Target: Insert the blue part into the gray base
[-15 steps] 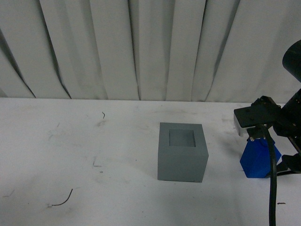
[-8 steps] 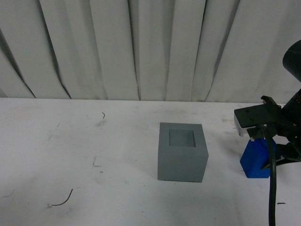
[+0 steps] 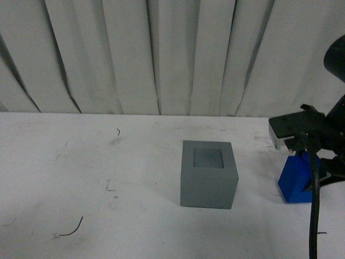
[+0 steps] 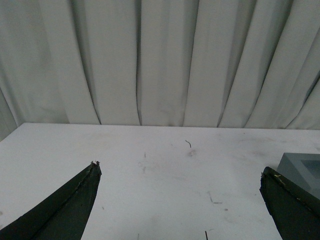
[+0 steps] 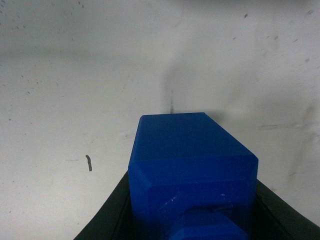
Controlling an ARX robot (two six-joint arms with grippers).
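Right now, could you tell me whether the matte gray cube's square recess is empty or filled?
Empty: the recess in the matte gray cube shows only bare gray floor, and the bright blue block sits apart.

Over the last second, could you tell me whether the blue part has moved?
Yes. The blue part, in the right gripper, has risen very slightly and shifted slightly right, away from the gray base.

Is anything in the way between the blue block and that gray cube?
Nothing visible. Only bare table separates the blue part, held in the right gripper, from the gray base, whose recess looks empty.
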